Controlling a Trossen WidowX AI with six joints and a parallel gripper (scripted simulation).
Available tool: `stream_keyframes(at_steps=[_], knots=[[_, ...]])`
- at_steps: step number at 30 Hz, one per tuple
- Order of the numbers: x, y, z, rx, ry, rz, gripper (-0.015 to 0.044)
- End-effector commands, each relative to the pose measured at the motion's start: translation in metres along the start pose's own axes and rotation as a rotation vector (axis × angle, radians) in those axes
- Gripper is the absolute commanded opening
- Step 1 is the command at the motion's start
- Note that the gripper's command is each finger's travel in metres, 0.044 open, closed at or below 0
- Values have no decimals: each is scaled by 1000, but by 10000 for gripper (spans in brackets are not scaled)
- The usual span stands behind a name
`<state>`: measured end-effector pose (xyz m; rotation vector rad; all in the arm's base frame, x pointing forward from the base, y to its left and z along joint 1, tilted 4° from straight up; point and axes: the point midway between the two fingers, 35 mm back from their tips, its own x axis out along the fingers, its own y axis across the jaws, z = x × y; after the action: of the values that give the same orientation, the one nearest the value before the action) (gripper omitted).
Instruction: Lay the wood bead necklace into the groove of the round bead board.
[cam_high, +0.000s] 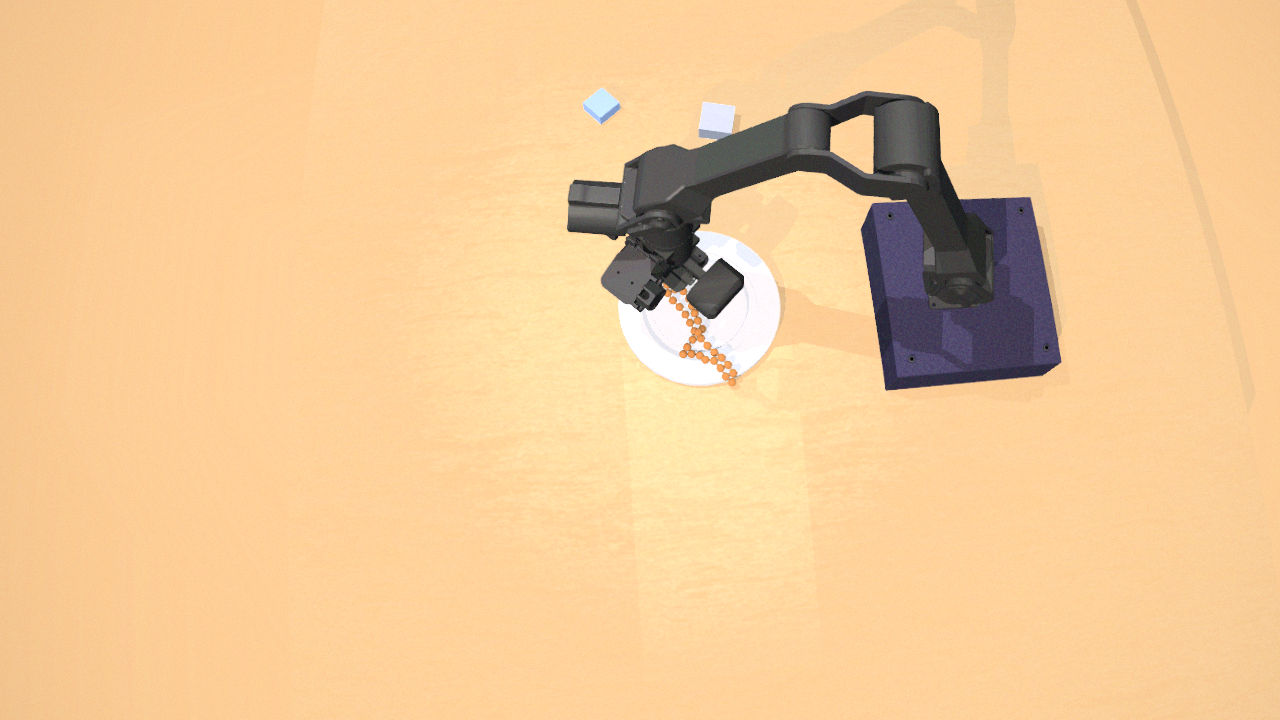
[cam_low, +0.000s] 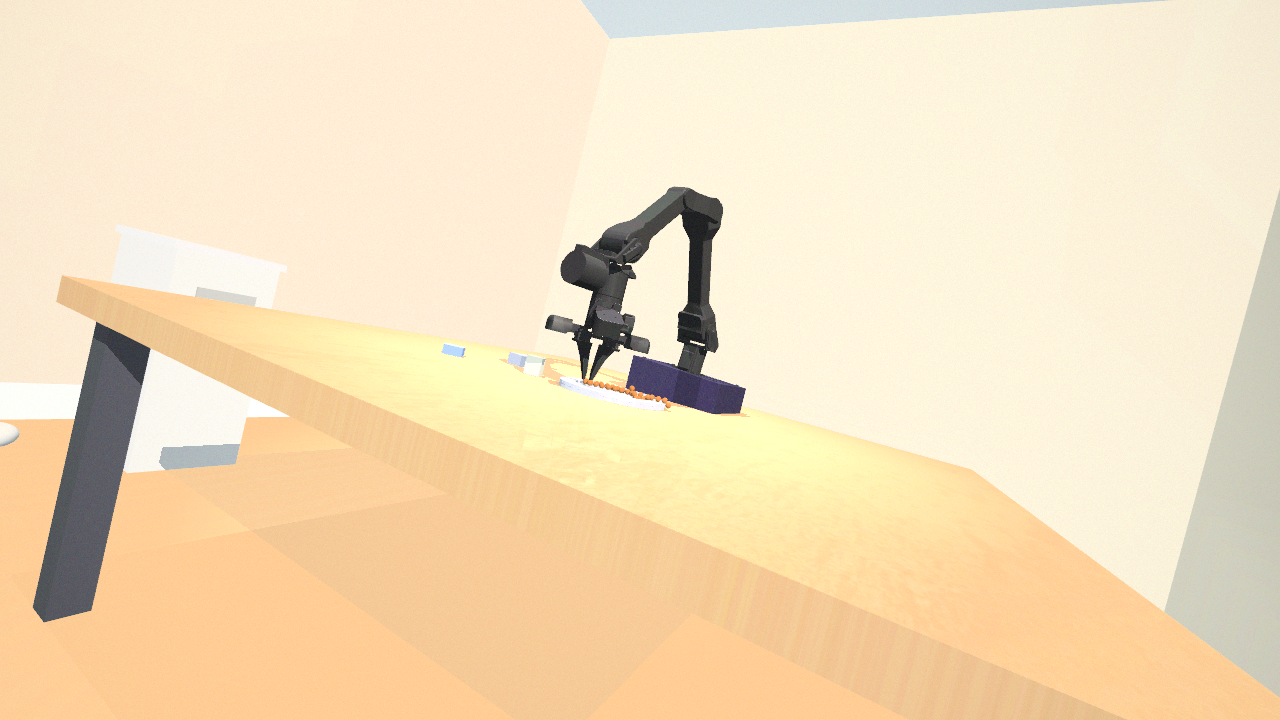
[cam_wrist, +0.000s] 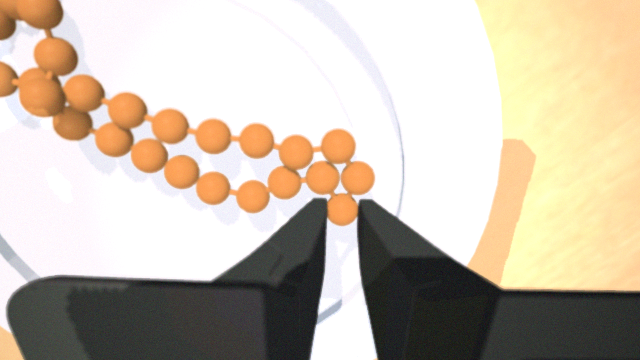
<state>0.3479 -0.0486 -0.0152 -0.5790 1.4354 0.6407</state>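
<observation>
The wood bead necklace (cam_high: 707, 345) (cam_low: 631, 389) (cam_wrist: 213, 136), a string of orange beads, lies in a narrow, crossed and bunched shape across the round white bead board (cam_high: 765, 313) (cam_low: 608, 396) (cam_wrist: 450, 100). Its lower end in the top view reaches over the board's rim. In the wrist view its other end is a small tight turn inside the groove's ring. My gripper (cam_low: 588, 380) (cam_wrist: 342, 210) is low at the board, shut on one bead at that turn. The arm hides part of the board and the fingertips in the top view.
A light blue block (cam_high: 601, 104) (cam_low: 453, 350) and a pale lilac block (cam_high: 716, 120) lie beyond the board, on the upper side in the top view. A whitish block (cam_low: 534, 365) shows in the exterior view. The dark purple arm base (cam_high: 904, 250) (cam_low: 684, 389) stands right of the board.
</observation>
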Motion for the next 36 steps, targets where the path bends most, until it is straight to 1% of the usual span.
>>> stream_keyframes(at_steps=[1,28,36], knots=[[-1,0,1,0,-3,0,0],[-6,1,0,-2,-3,4,0],[-6,-11,-13,-2,-1,2,0]])
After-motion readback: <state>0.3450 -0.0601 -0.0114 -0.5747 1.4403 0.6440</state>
